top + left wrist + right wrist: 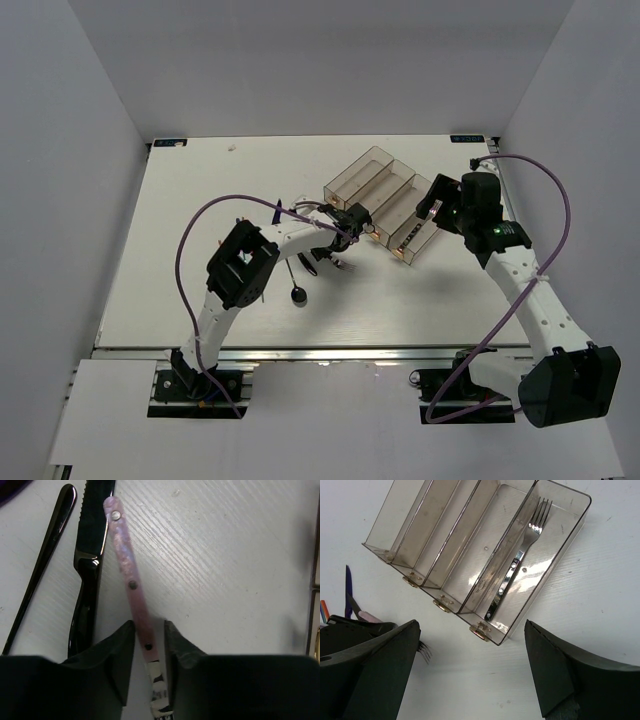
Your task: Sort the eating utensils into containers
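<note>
The containers (380, 190) are four joined smoky bins at the back right of the table. A silver fork (520, 565) lies in the rightmost bin (560, 535). My left gripper (150, 635) is closing on the handle of a pink-handled fork (127, 565), low over the table just left of the bins' near ends (348, 222). The fork's tines (424, 652) stick out under it. A black knife (92, 555) and a black spoon handle (45, 555) lie beside the fork. My right gripper (471, 630) is open wide and empty above the bins.
A black spoon (296, 290) lies near the left arm's elbow. A dark-blue piece (348, 582) and an orange chopstick tip (324, 610) show left of the left gripper. A bin's edge (315, 580) is close on the left gripper's right.
</note>
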Controlling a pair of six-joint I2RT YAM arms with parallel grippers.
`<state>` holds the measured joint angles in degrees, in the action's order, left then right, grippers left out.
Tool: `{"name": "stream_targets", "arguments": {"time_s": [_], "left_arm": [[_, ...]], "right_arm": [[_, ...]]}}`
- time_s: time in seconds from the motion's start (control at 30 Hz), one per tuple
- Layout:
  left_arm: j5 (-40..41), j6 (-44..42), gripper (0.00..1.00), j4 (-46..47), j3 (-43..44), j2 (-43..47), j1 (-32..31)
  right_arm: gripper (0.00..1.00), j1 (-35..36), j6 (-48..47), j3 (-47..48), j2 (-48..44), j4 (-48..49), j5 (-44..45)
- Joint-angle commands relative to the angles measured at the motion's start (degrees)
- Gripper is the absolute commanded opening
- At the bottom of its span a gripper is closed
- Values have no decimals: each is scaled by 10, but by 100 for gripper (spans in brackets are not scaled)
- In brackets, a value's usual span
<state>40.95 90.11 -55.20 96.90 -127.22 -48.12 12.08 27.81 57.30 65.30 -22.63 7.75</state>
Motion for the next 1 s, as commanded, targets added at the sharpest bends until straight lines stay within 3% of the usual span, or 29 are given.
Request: {"name": "stream_targets", "arguments": {"time_s": [0.0,0.07,0.13,0.17,0.2,0.4,0.47,0.57,0.6,0.67,0.73,0.87,0.97], "left_arm": [[-22,13,37,28,-26,0,0],[-26,15,25,34,-45,8,-1],[-36,11,24,47,-65,14,-1],[-39,10,7,51,-72,17,-1],[-40,10,0,50,-77,26,-1],[18,-25,0,82,-104,119,-19],[34,-146,0,135,-108,165,-31],[35,-324,0,290,-140,231,-54],[10,-383,0,408,-169,245,-55],[-69,-564,0,508,-168,254,-55],[-152,-621,0,526,-132,233,-55],[-350,-767,0,537,48,123,-55],[-401,-829,0,523,155,29,-54]], "right_arm": [[89,0,-14,5,-14,8,6],[89,-1,-13,6,-14,7,4],[89,-1,-12,9,-15,8,1],[89,-1,-11,11,-15,7,1],[89,-1,-10,11,-16,7,-2],[89,0,-11,18,-18,8,-17],[89,0,-10,20,-30,7,-17],[89,-7,-15,36,-48,-13,-13],[89,-8,-19,43,-53,-22,-8],[89,-14,-21,56,-82,-57,13],[89,-19,-18,57,-107,-68,35],[89,-26,-20,98,-200,-114,79],[89,-26,-30,117,-231,-142,60]]}}
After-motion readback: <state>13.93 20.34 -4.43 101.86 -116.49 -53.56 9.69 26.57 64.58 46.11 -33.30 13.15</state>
